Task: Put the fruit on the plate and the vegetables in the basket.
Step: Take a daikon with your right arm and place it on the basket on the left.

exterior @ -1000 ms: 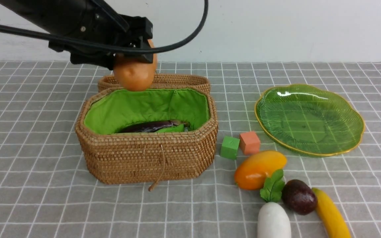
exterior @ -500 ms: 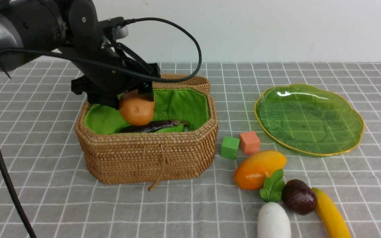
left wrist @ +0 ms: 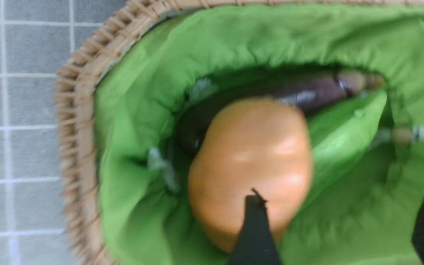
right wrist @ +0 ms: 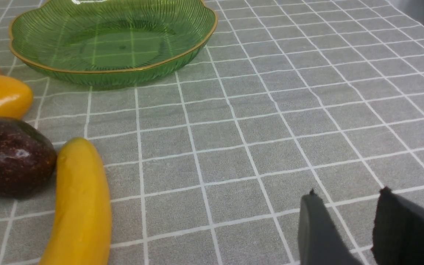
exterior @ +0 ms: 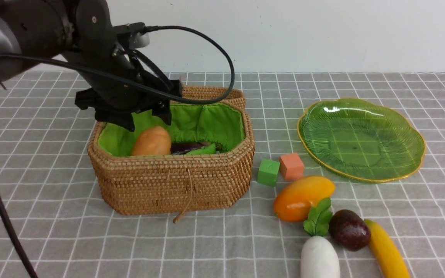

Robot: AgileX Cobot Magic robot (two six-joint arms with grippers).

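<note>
**Operator:** Now, left gripper [exterior: 147, 119] status?
**Tech:** Jaws wide, empty, above the basket [exterior: 168, 181]. The potato [exterior: 151, 142] lies inside, on the eggplant [exterior: 185, 146].
**Operator:** Next vegetable?
**Tech:** The radish [exterior: 319, 258], well right of the basket, leaves pointing away from the robot. The right gripper [right wrist: 348, 192], narrowly parted and empty, is probably nearer.

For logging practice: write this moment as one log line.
left gripper: open, over brown woven basket | brown-orange potato: inside basket | right gripper: open

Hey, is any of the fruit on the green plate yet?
No, the plate holds nothing, while the mango, the maroon fruit and the banana all lie on the tablecloth nearby.
</note>
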